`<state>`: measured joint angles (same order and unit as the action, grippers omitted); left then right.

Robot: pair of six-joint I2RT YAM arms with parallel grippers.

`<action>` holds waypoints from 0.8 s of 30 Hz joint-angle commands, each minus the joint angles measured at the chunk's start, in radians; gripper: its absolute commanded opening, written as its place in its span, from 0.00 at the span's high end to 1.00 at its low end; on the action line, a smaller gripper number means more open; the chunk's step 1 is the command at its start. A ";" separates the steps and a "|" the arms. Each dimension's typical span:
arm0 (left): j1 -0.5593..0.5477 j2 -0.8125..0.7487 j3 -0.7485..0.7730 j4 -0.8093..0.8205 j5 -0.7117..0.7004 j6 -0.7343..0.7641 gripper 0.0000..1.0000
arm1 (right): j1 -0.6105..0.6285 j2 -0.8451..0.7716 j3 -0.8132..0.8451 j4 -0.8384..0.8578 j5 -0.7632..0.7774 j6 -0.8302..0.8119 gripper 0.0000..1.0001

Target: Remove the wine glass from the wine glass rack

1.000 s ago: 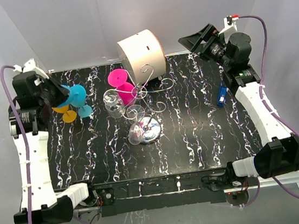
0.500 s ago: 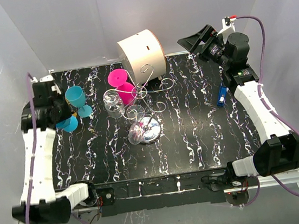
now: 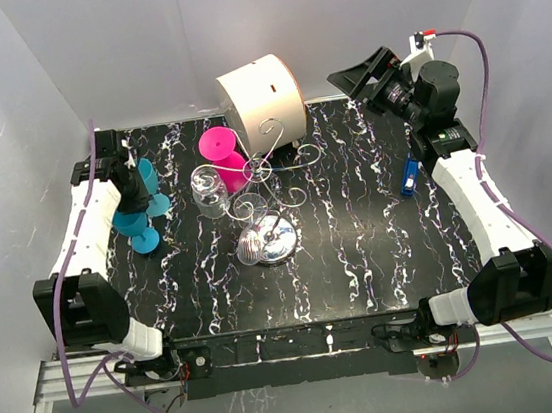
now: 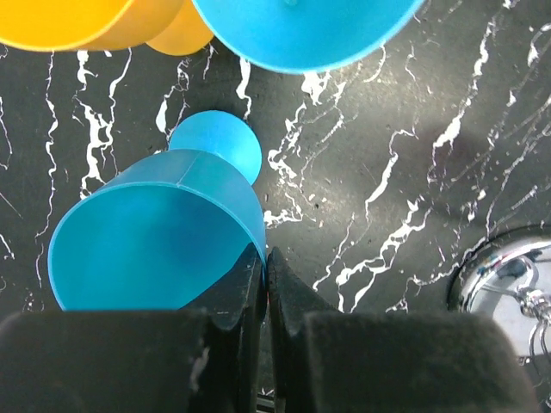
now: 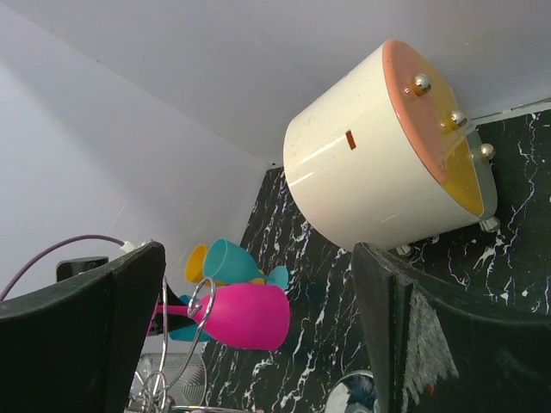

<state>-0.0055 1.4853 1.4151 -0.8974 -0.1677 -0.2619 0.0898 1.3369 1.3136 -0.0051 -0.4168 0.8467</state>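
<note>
Overhead from behind, left wrist downward, right sharing drum (image 3: 260,96)

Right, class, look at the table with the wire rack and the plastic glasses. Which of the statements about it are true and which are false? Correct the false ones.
1. A pink glass is on the rack. True.
2. The right gripper is shut. False: its jaws stand wide open, with nothing between them.
3. A white drum lies behind the rack, at the far edge of the table. True.
4. The left gripper holds the clear glass. False: it is shut on the rim of a blue glass, while the clear glass is over at the rack.
5. The rack has a shiny round base. True.
</note>
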 commanded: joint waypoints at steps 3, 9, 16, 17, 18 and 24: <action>0.046 0.013 -0.006 0.078 0.016 0.010 1.00 | -0.002 -0.026 -0.008 0.029 0.015 -0.012 0.11; 0.061 0.046 0.000 0.098 0.027 0.019 1.00 | -0.002 -0.014 -0.018 0.036 0.009 -0.002 0.11; 0.064 0.073 0.014 0.097 0.046 0.022 0.95 | -0.002 -0.013 -0.019 0.033 0.004 -0.001 0.11; 0.063 0.073 0.016 0.096 0.051 0.024 0.92 | -0.002 -0.014 -0.020 0.032 0.005 -0.001 0.11; 0.064 0.072 0.016 0.096 0.060 0.026 0.89 | -0.002 -0.016 -0.020 0.029 0.007 -0.001 0.11; 0.063 0.017 0.035 0.074 0.081 0.035 0.56 | -0.002 -0.026 -0.007 0.007 0.019 -0.016 0.11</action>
<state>0.0517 1.5745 1.4078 -0.8005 -0.1059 -0.2386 0.0898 1.3369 1.2922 -0.0261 -0.4141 0.8463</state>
